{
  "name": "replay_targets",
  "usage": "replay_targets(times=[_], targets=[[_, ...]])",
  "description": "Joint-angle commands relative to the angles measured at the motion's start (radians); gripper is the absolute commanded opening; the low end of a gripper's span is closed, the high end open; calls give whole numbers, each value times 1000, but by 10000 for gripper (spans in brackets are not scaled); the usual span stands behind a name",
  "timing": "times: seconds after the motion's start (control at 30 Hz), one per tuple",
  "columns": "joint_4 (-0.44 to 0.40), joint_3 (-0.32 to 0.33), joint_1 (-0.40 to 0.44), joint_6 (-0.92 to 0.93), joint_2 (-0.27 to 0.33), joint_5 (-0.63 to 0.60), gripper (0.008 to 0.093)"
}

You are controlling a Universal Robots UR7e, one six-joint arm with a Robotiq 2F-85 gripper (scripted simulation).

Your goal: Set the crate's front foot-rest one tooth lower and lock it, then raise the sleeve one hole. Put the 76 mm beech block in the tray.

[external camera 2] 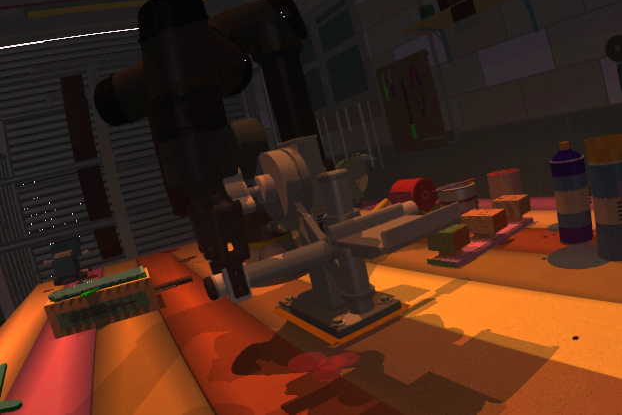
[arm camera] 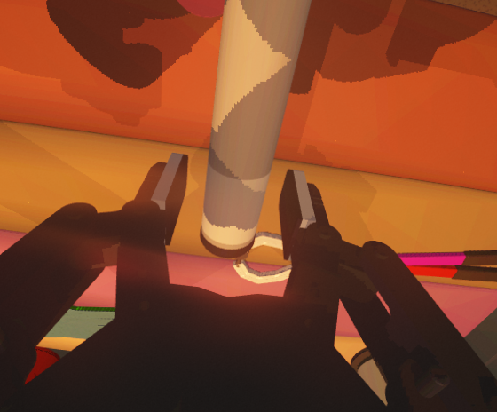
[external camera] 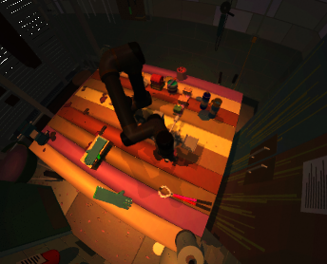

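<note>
The grey lever bar (arm camera: pixel 245 133) of the foot-rest fixture reaches out toward me, and its capped end (external camera 2: pixel 217 286) sits between the fingers of my gripper (arm camera: pixel 231 200), which is open and holds nothing. The fixture (external camera 2: pixel 341 250) stands on a bolted base plate in the middle of the bench, with a toothed disc (external camera 2: pixel 281 185), an upright post with a sleeve (external camera 2: pixel 336 195) and a flat foot-rest plate (external camera 2: pixel 396 230). Three wooden blocks (external camera 2: pixel 484 220) stand on a pink tray (external camera 2: pixel 477 248) to the right, behind the fixture.
A green-and-tan box (external camera 2: pixel 100 300) lies on the bench's left side. Spray cans (external camera 2: pixel 570 195) stand at the far right. Red-handled pliers (external camera: pixel 182 195) and a green flat piece (external camera: pixel 112 197) lie near the front edge. A red spool and tins (external camera 2: pixel 452 190) stand behind the tray.
</note>
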Motion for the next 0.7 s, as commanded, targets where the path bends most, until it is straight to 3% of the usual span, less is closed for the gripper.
replay_targets(times=[0.0,0.67], targets=[[0,-1,0,0,-1,0,530],[109,-70,0,0,-41,0,530]])
